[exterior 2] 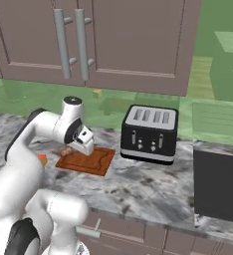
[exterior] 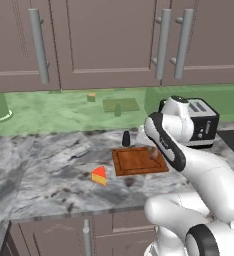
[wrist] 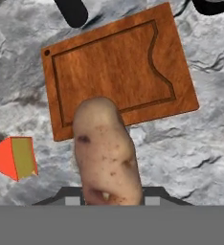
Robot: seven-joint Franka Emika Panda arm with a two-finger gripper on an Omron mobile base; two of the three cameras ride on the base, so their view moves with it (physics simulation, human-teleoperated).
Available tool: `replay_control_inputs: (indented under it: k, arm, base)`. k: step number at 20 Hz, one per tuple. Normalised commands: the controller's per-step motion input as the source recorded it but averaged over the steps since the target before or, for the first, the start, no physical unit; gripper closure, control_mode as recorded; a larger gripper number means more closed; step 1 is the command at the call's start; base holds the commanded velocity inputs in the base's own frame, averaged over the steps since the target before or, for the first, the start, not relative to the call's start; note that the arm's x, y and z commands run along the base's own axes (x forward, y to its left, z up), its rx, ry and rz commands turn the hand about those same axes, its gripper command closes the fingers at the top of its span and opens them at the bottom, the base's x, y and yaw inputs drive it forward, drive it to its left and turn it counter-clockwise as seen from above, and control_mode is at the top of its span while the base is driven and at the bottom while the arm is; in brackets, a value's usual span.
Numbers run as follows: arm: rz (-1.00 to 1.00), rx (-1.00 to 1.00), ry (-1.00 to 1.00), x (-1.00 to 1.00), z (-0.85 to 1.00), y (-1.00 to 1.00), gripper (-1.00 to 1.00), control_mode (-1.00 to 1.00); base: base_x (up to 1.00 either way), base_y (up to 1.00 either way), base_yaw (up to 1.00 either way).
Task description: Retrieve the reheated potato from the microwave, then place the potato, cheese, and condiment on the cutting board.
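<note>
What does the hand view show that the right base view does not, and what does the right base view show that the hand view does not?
Hand view alone: the potato's speckled skin close up, and the groove cut into the cutting board.

Right base view alone: the whole of the black toaster, the cabinet doors above, and the white arm reaching over the counter.

Both: the cutting board on the marble counter, the orange cheese wedge beside it, and the potato held over the board's edge.

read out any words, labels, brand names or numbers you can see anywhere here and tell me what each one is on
No readable text in any view.
The toaster has small light marks by its front controls, too small and blurred to read.
The cutting board, the potato, the cheese and the dark condiment bottle carry no lettering.
The cabinet doors are plain.
</note>
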Motion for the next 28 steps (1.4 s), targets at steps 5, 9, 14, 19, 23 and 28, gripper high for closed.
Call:
replay_control_inputs:
  k: [5, 9, 14, 19, 23, 28]
  arm:
    - [0.08, 0.00, -0.01, 0.57, -0.45, 0.00, 1.00, -1.00]
    - [0.04, 0.00, 0.00, 0.58, -0.43, 0.06, 1.00, -1.00]
    - [0.01, -0.03, -0.03, 0.41, -0.37, 0.11, 1.00, -1.00]
    - [0.00, -0.05, -0.10, 0.16, -0.31, 0.07, 1.00, -1.00]
    - [0.00, -0.07, -0.07, 0.07, -0.35, 0.00, 1.00, -1.00]
    - [0.00, -0.07, -0.05, 0.14, -0.40, 0.00, 1.00, -1.00]
  base:
    - [0.00, 0.00, 0.00]
    - [0.00, 0.00, 0.00]
    - [0.00, 0.00, 0.00]
    - [0.00, 0.00, 0.00]
    - [0.00, 0.00, 0.00]
    - [0.00, 0.00, 0.00]
